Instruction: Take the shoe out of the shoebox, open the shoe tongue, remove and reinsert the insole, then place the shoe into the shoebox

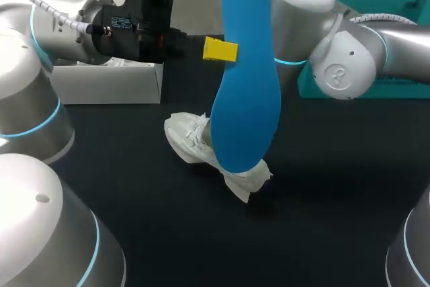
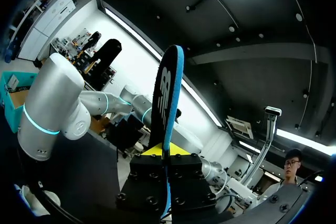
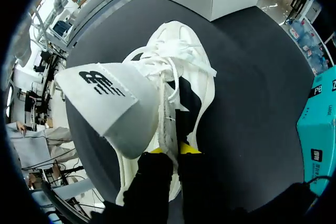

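Shoe (image 1: pixel 191 140) mid-table pinched by right end effector (image 3: pixel 169 151), left end effector (image 2: pixel 167 153) clamping blue insole (image 1: pixel 245 78) upright, white shoebox (image 1: pixel 107 85) apart.

Unread logos: tongue (image 3: pixel 107 103), probably insole (image 2: pixel 164 93)

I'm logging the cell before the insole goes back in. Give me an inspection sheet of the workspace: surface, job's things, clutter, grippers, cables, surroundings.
Surface: black table, no spills seen.
Job's things: white shoe on the table, tongue folded out; blue insole out of the shoe, held upright above it; white shoebox at the back left.
Clutter: teal box at the right.
Grippers: left gripper shut on the insole; right gripper shut on the shoe's upper edge.
Cables: hose along the left arm; none seen on the table.
Surroundings: lab with shelves and equipment, a person nearby.
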### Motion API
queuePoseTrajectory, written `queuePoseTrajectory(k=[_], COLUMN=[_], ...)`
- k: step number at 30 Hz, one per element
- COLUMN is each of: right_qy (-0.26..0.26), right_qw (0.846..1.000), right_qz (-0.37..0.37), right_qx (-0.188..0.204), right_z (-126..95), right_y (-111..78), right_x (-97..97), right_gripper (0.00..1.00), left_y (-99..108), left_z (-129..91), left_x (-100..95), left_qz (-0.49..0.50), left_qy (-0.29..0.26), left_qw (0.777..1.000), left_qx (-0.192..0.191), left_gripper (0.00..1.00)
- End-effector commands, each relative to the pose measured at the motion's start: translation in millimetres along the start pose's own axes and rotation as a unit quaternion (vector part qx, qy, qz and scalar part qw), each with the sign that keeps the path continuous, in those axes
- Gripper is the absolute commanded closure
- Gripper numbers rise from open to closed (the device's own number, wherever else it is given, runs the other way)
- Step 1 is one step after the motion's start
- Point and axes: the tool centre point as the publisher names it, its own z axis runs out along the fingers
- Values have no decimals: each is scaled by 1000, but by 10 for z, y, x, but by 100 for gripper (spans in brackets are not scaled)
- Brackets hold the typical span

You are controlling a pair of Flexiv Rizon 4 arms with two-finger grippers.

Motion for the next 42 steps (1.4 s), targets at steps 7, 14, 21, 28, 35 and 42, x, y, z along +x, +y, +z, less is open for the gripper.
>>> queuePoseTrajectory(k=[7,14,21,28,35,42], right_qy=[-81,-67,-49,-29,-23,15], right_qw=[963,946,947,949,937,923], right_qz=[194,236,236,237,289,343], right_qx=[-171,-212,-214,-205,-196,-173], right_z=[-52,16,93,159,161,131], right_y=[-100,-3,34,49,-17,-126], right_x=[45,52,112,99,106,168], right_gripper=[100,100,100,100,100,100], left_y=[-5,-5,-5,-5,-5,-5], left_z=[11,11,11,11,11,11], left_x=[-19,-19,-19,-19,-19,-19], left_qz=[0,0,0,0,0,0], left_qy=[1,1,1,1,1,1], left_qw=[1000,1000,1000,1000,1000,1000], left_qx=[0,0,0,0,0,0], left_gripper=[100,100,100,100,100,100])
